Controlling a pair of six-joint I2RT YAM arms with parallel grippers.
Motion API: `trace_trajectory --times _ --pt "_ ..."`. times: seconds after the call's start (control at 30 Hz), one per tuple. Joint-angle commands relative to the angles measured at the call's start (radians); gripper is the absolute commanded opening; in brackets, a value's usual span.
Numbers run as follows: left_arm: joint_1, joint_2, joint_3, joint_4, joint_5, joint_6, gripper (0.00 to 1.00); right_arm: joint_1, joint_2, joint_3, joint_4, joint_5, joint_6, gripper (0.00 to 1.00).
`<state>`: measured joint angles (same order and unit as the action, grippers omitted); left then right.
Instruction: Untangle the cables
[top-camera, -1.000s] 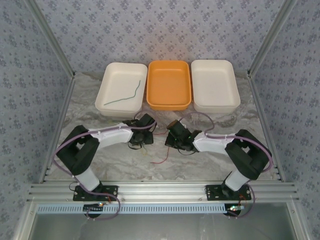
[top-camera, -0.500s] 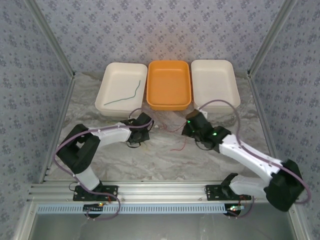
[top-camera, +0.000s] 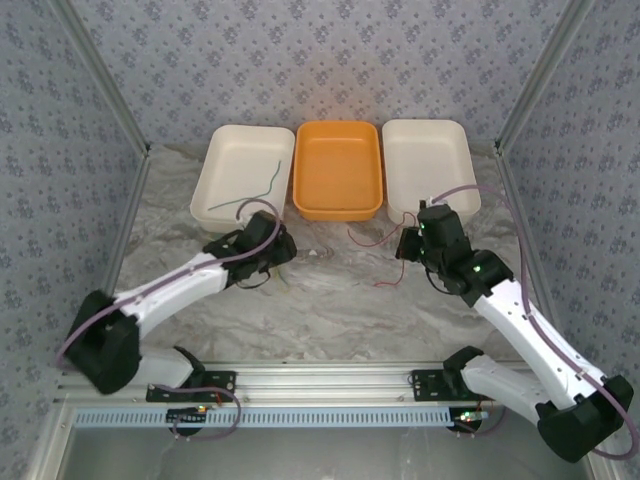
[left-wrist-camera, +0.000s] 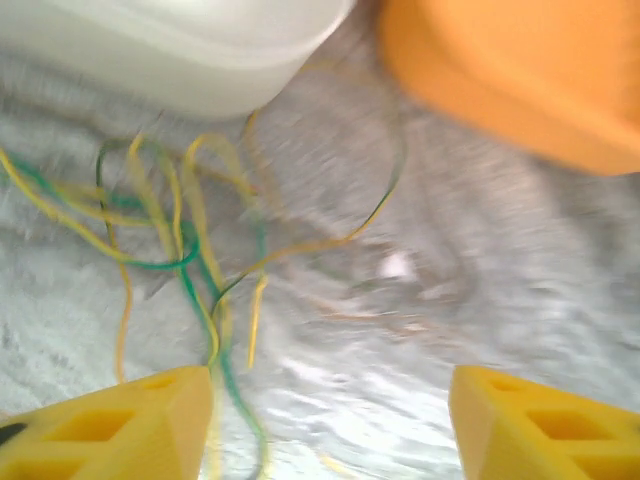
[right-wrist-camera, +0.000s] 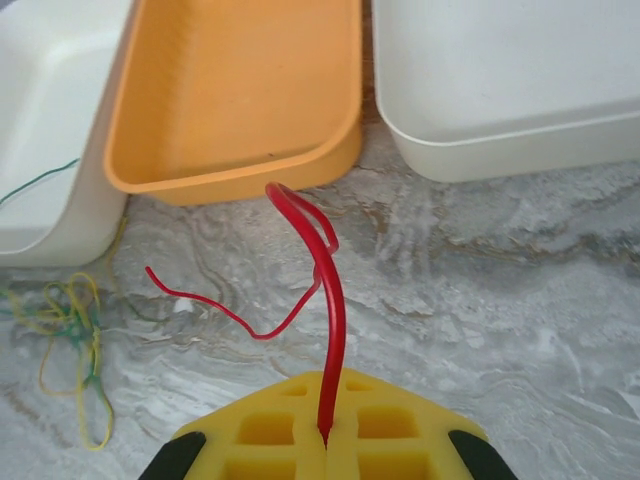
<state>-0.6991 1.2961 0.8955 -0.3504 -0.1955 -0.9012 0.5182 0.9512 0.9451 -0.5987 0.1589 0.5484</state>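
My right gripper (right-wrist-camera: 325, 435) is shut on a dark red cable (right-wrist-camera: 335, 290), which rises from the closed pads, loops, and trails left over the marble. From above, that red cable (top-camera: 372, 243) hangs left of the right gripper (top-camera: 407, 246), in front of the orange tray. A tangle of yellow and green cables (left-wrist-camera: 180, 250) lies on the table just ahead of my left gripper (left-wrist-camera: 330, 420), whose yellow fingers (left-wrist-camera: 110, 420) stand wide apart with only a strand passing by the left one. The left gripper (top-camera: 278, 258) sits at the tangle (top-camera: 286, 276). A dark green cable (top-camera: 250, 195) lies in the left cream tray.
Three trays line the back: a left cream tray (top-camera: 215, 175), an orange tray (top-camera: 338, 208) and a right cream tray (top-camera: 430, 212). The orange tray's rim (right-wrist-camera: 240, 170) and the right cream tray (right-wrist-camera: 500, 150) are close ahead of the right gripper. Patterned walls enclose the table.
The right arm swung right and back, drawing the red cable out away from the tangle. The left arm stretched out and its gripper shifted slightly left, staying by the yellow-green tangle.
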Motion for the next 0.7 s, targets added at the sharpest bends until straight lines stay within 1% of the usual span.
trace_trajectory --times 0.0,0.13,0.27,0.43,0.67 --pt "-0.01 -0.082 0.07 -0.023 0.075 0.064 0.73 -0.006 -0.003 0.037 0.037 -0.109 -0.076 0.0" --pt "-0.03 -0.046 0.16 -0.08 0.15 0.085 0.74 -0.004 0.027 0.061 0.063 -0.153 -0.085 0.0" --pt "-0.079 -0.025 0.139 0.017 0.187 0.028 0.74 -0.004 0.044 0.082 0.08 -0.189 -0.082 0.0" --pt "-0.127 0.054 0.159 0.071 0.179 -0.005 0.74 0.001 0.051 0.098 0.077 -0.213 -0.079 0.0" --pt "-0.136 0.152 0.17 0.159 0.161 -0.027 0.71 0.008 0.029 0.08 0.09 -0.248 -0.061 0.0"
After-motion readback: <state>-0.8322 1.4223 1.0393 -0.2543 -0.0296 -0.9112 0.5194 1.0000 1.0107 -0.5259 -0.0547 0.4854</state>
